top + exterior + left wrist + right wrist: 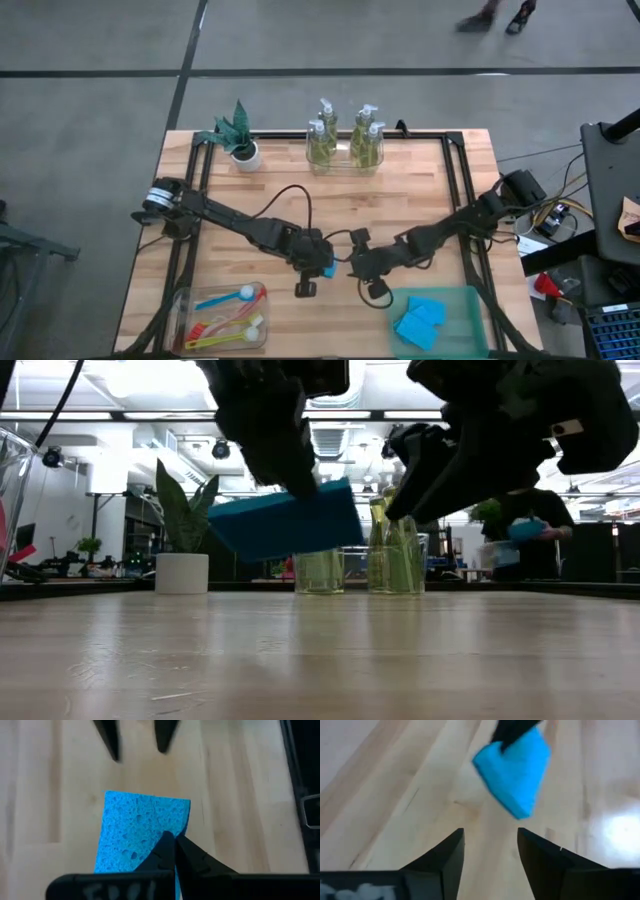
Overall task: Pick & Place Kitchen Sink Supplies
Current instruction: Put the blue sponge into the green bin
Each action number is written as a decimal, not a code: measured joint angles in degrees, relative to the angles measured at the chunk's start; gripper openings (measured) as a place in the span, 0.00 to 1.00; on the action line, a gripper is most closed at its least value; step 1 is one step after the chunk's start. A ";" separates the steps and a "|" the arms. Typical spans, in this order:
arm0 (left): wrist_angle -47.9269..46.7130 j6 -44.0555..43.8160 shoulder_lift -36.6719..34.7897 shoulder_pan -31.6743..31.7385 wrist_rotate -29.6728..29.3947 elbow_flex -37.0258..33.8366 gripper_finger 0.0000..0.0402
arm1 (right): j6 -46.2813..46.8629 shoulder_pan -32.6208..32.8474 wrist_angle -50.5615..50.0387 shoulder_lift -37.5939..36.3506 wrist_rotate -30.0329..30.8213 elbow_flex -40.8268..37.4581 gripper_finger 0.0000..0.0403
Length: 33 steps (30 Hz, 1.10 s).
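My left gripper (320, 264) is shut on a blue sponge (142, 827) and holds it over the middle of the table's near half. My right gripper (354, 263) stands open just to the sponge's right, its fingers pointing at it and touching nothing. In the right wrist view the sponge (514, 770) hangs ahead of the open fingers. More blue sponges (420, 322) lie in a green tray (470, 298) at the near right. Pump bottles of yellow-green soap (345, 140) stand in a clear bin at the far edge. Dish brushes (225, 312) lie in a clear bin at the near left. My left gripper pinches the sponge between its two fingers at its near end (159, 845), close to one side edge. The fingers slant down from the table's left. The sponge (285, 520) sticks out past the fingertips, tilted and lifted clear of the table.
A small green plant in a white pot (240, 148) stands at the far left. A black frame (455, 190) runs round the table's working area. Bare wood (380, 210) lies between the arms and the bottles. A person (535, 535) stands in the room beyond the table.
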 joint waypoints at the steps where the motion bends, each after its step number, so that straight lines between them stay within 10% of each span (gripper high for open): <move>1: 0.09 -0.32 0.00 0.00 1.08 -0.31 0.00 | -0.10 0.30 -0.35 0.04 1.33 0.34 0.45; 22: 13.08 4.03 -0.22 0.55 -0.15 -1.34 0.00 | -0.22 1.87 -0.26 0.09 4.34 2.56 0.44; 33: 13.06 4.62 -0.22 0.39 -2.67 -1.36 0.02 | 2.38 2.27 -4.06 -0.47 5.67 2.56 0.05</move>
